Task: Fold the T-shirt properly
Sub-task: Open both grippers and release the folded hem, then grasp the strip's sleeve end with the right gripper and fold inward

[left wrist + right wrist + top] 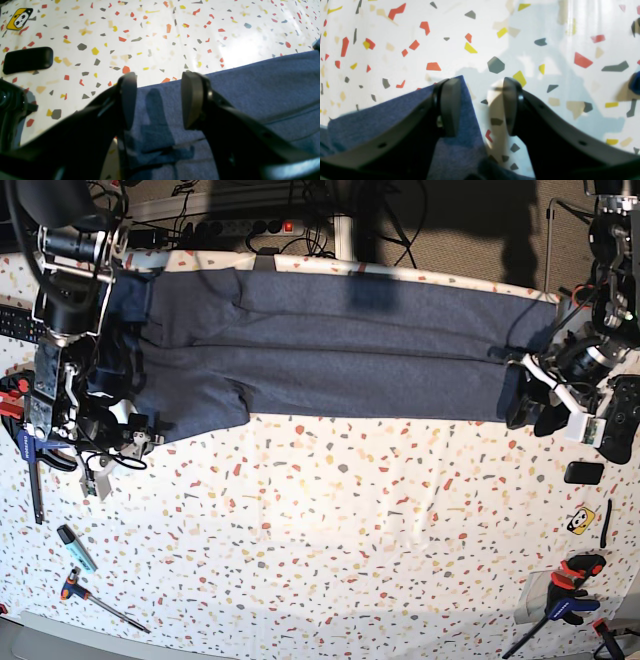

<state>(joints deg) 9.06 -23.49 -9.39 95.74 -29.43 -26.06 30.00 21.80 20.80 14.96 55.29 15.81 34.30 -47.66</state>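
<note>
The dark navy T-shirt (330, 355) lies as a long folded band across the far side of the speckled table (340, 520); no lettering shows. My left gripper (530, 410) is at the band's right end. In the left wrist view it (160, 100) is open and empty, its fingers (191, 100) well above the shirt (250, 87) near its edge. My right gripper (120, 445) is at the band's lower left corner. In the right wrist view it (478, 110) is open and empty, with the shirt's corner (395, 112) beside and under one finger (447, 110).
A small black block (585, 472) (27, 60), a yellow sticker (578, 520) (19, 18) and a black controller (625, 415) lie at the right edge. Clamps (565, 580) sit at the front right. A marker (75, 548), a hand tool (100, 600) and a red clamp (15, 395) lie at the left.
</note>
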